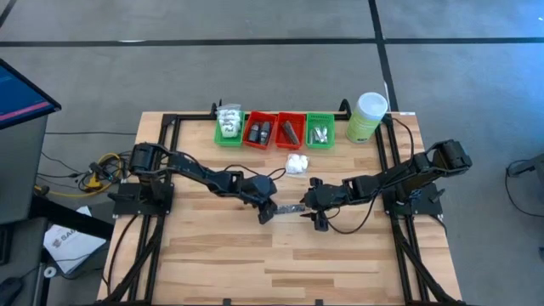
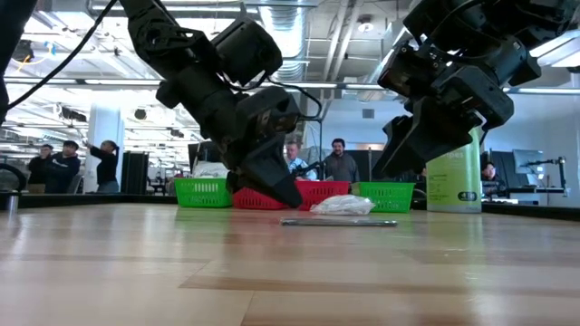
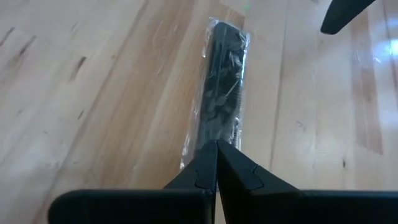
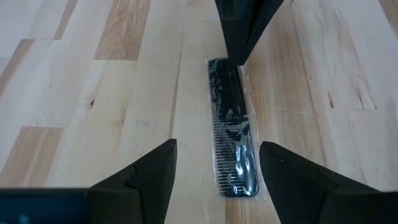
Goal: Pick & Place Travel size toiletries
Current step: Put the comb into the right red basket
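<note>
A wrapped black comb (image 4: 232, 134) lies flat mid-desk. The left tool (image 3: 216, 163), pressed together, touches one end; the right tool (image 4: 217, 171) hovers spread. Light, stiff, slippery wrap: grip across its narrow width.

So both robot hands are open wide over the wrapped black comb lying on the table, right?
Not quite. Only the right gripper is open wide over the wrapped comb. The left wrist view shows the left gripper with its fingers pressed together at the comb's end. The comb does lie flat on the table.
</note>
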You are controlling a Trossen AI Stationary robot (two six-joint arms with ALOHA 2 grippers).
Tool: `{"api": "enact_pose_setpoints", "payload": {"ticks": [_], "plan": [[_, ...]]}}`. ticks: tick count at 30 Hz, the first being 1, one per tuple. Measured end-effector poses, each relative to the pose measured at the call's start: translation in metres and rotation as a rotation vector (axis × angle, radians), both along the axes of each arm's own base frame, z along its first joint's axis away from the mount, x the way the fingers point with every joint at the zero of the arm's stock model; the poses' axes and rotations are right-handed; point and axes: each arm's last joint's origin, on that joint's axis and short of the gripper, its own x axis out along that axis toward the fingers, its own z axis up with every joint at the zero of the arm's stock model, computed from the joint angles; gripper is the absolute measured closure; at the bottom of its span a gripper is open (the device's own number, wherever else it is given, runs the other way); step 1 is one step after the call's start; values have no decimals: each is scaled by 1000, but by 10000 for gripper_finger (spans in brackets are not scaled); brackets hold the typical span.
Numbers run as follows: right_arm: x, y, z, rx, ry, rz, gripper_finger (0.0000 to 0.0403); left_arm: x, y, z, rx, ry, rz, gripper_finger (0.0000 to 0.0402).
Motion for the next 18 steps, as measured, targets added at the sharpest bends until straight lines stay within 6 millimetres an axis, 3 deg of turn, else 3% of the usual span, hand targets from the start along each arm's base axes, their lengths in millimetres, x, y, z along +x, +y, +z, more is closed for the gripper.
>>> {"api": "enact_pose_setpoints", "payload": {"ticks": [18], "plan": [[0, -2, 0, 0, 0, -18, 182, -3, 3, -6, 25, 59, -7, 401]]}}
